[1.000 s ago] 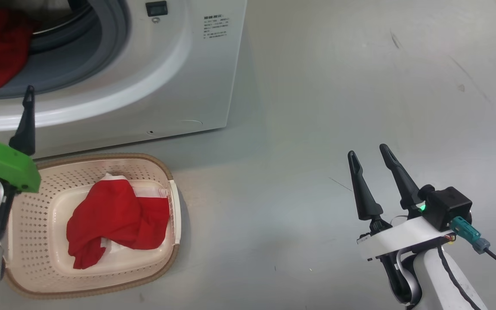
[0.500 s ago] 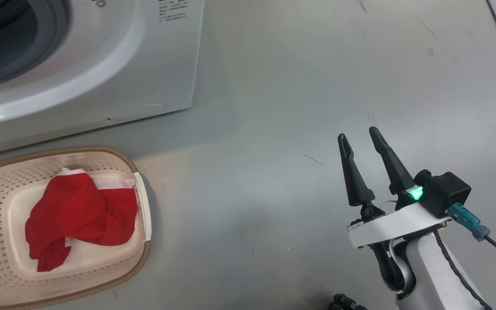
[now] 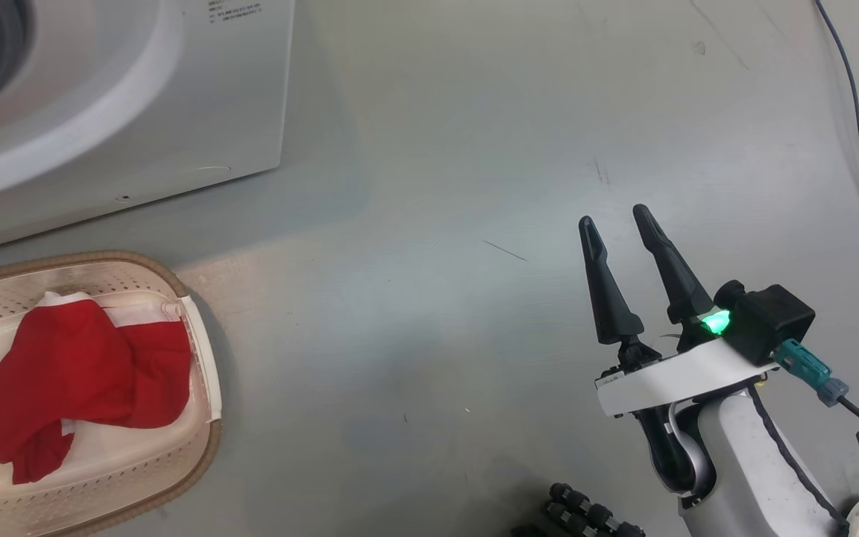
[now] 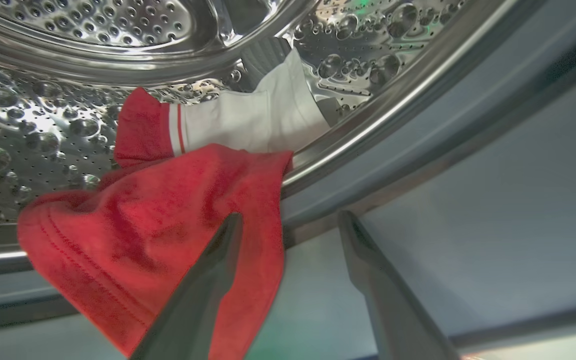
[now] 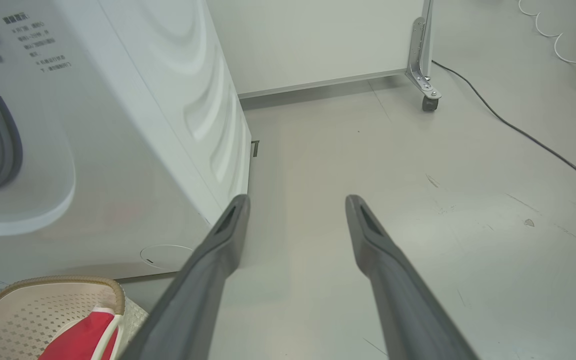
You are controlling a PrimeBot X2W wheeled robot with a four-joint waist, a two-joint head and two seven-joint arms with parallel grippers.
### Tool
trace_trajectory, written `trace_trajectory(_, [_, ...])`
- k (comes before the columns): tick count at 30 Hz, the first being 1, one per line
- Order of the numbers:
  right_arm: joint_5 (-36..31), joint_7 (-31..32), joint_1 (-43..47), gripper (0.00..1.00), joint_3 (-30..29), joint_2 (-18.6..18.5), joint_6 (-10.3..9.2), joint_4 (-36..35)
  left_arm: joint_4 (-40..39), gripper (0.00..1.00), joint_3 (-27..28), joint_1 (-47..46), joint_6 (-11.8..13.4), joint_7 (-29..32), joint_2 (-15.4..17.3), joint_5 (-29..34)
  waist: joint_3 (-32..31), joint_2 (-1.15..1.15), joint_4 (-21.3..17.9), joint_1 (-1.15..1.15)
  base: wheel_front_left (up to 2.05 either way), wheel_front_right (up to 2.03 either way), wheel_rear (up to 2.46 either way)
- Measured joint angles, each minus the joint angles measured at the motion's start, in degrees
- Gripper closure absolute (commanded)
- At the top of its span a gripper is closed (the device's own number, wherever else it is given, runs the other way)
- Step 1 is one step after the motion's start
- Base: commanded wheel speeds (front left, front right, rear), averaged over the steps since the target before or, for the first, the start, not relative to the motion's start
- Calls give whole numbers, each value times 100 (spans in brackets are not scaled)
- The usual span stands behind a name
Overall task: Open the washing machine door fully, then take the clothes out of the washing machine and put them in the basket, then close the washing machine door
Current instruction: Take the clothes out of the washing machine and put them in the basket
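Left wrist view, left gripper (image 4: 290, 214) jaws wide, empty, clothes (image 4: 168, 215) lengthwise over drum lip (image 4: 368, 127).

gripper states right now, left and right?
left gripper: open, nothing held, right by the red garment.
right gripper: open, empty.

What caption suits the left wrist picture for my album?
Open left gripper, two long dark fingers, poised at a bright red-and-white fabric garment spilling over the lip of the perforated steel drum.
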Motion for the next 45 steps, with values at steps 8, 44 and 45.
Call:
trace_trajectory(8, [15, 0, -37, 0, 37, 5, -44, -14, 320, 0, -54, -294, 51, 144, 70, 111, 88, 0, -71, 0, 0, 0, 0])
trace_trajectory(44, [1, 0, -229, 0, 58, 10, -115, -13, 1112, 100, -132, -863, 58, -144, -193, 143, 198, 0, 41, 0, 0, 0, 0])
trace_trajectory(45, [-1, 0, -229, 0, 53, 10, -115, -4, 1152, 100, -132, -866, 65, -166, -214, 143, 179, 0, 50, 0, 0, 0, 0])
